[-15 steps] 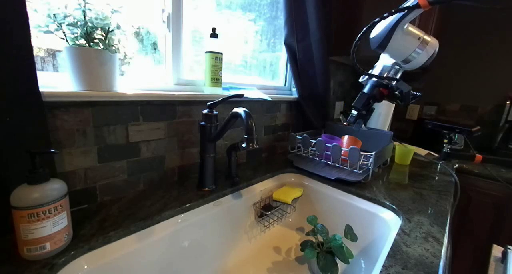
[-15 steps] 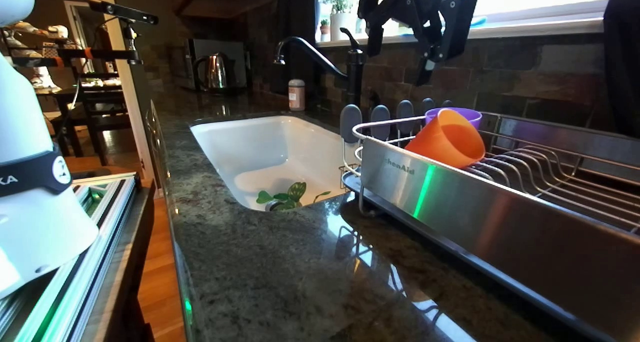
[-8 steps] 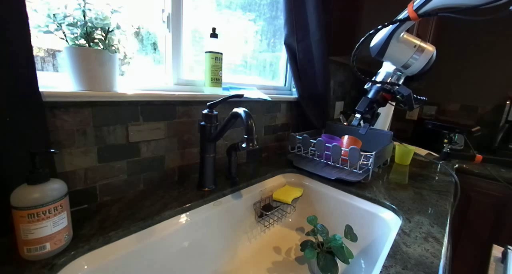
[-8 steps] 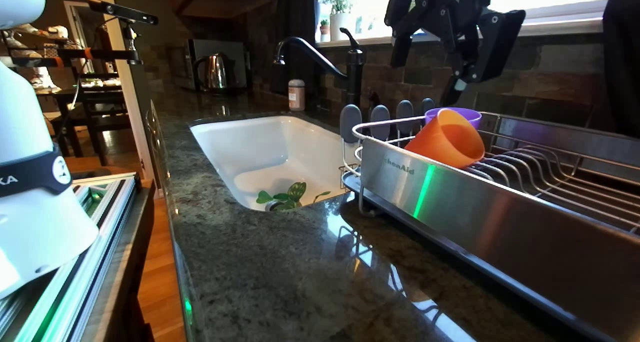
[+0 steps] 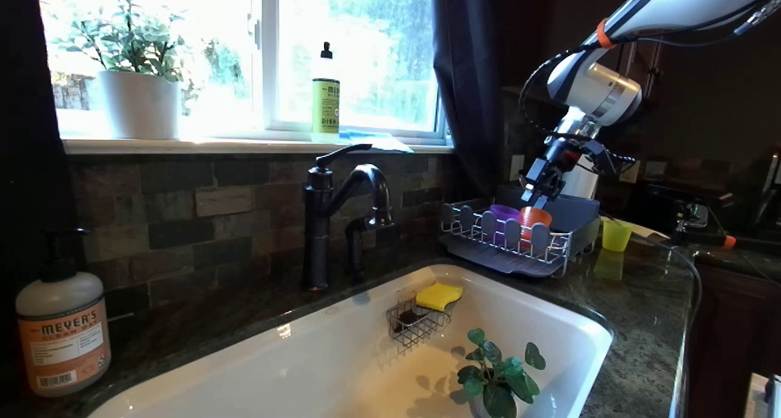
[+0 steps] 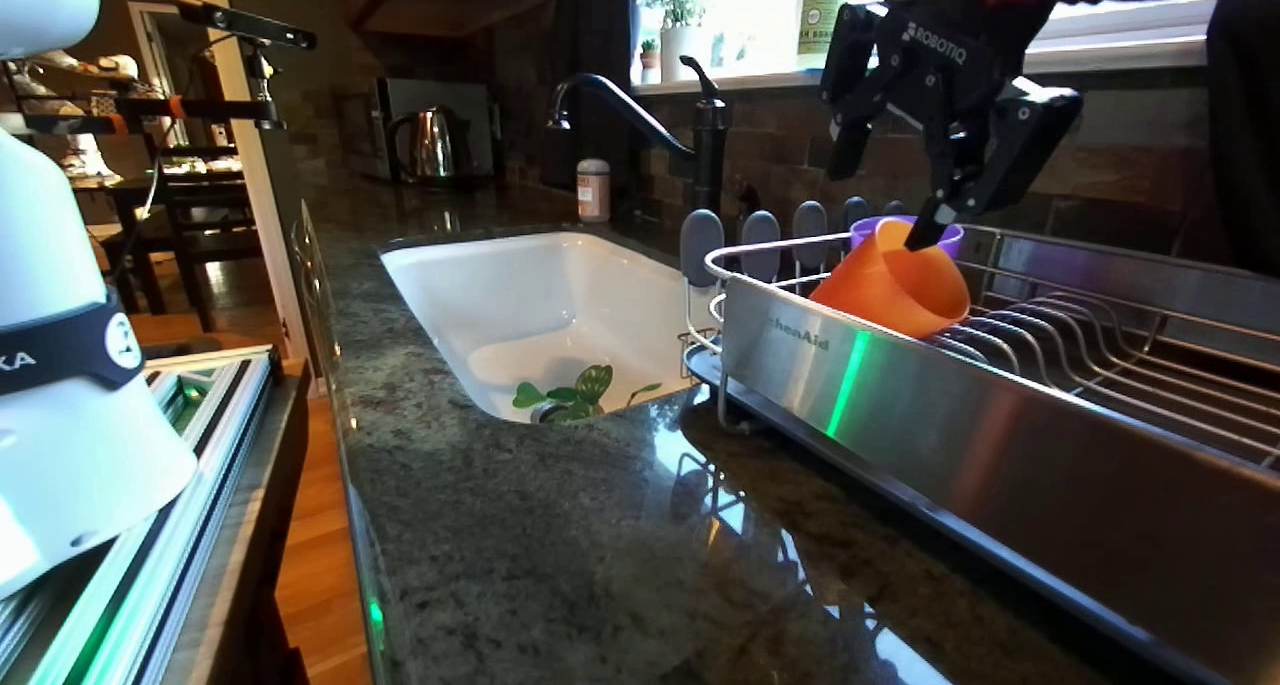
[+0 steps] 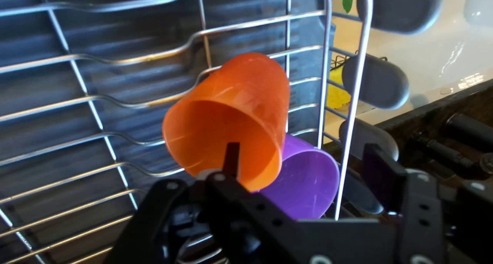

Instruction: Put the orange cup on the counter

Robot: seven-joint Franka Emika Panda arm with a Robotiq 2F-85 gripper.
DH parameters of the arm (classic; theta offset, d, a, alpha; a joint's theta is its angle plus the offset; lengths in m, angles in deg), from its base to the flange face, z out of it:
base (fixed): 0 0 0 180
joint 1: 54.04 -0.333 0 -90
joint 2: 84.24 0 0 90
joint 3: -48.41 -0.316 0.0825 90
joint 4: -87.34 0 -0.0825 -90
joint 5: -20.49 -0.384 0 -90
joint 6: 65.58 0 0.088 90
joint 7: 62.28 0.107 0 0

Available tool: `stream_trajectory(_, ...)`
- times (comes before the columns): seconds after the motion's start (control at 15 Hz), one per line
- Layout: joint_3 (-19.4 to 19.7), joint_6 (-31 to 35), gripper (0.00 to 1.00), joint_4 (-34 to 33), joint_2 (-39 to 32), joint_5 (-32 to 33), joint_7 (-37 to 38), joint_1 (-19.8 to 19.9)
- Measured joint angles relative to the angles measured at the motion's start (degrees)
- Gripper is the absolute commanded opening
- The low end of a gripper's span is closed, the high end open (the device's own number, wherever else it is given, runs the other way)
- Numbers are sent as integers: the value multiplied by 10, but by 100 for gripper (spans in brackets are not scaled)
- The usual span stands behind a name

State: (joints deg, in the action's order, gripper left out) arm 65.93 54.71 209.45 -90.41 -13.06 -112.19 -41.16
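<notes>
A gripper [image 6: 887,193], jaws parted, hangs at the orange cup [image 7: 238,110], apparently for pickup; straddling its wall likely comes next.

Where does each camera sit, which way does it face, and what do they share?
In an exterior view: across the sink, facing the dish rack; arm and gripper at upper right.
In an exterior view: beside the rack, looking along the counter past the sink; the robot's white base at left, gripper at upper right.
Wrist view: on the arm, facing down into the rack at the orange cup and purple cup; open gripper along the bottom.
Both exterior views share faucet, sink and rack; all three show these cups.
</notes>
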Motion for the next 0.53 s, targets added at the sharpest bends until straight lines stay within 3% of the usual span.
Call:
stream_trajectory(0.4,-24,0,4,-25,-24,-4,8,16)
stream_trajectory(0.53,-28,0,0,-28,-27,-4,11,19)
